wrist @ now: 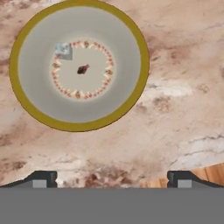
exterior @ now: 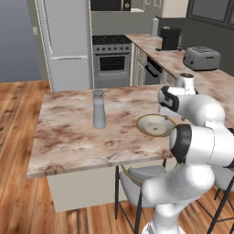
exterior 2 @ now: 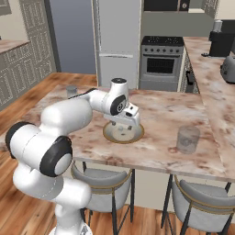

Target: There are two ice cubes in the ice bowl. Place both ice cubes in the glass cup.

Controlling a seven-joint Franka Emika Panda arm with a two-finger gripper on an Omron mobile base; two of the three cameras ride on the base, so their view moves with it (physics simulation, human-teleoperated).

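You see no readable writing anywhere. The ice bowl (wrist: 78, 65) sits on the marble counter (exterior: 73, 132) and holds one ice cube (wrist: 64, 50) near its middle ring (pale, small). The glass cup (exterior: 98, 109) stands well apart on the same counter. The gripper (wrist: 112, 179) hangs above the bowl, fingers spread wide, holding nothing.

Matt glazed-looking ice bowl (wrist: 26, 87) on veined, polished marble-like counter (wrist: 183, 65); translucent glass cup (exterior: 98, 109)

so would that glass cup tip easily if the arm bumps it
Probably not: the glass cup stands short and wide on the smooth marble counter, so a push near its rim would not easily topple it. Looking like translucent glass, it may be slippery and breakable.
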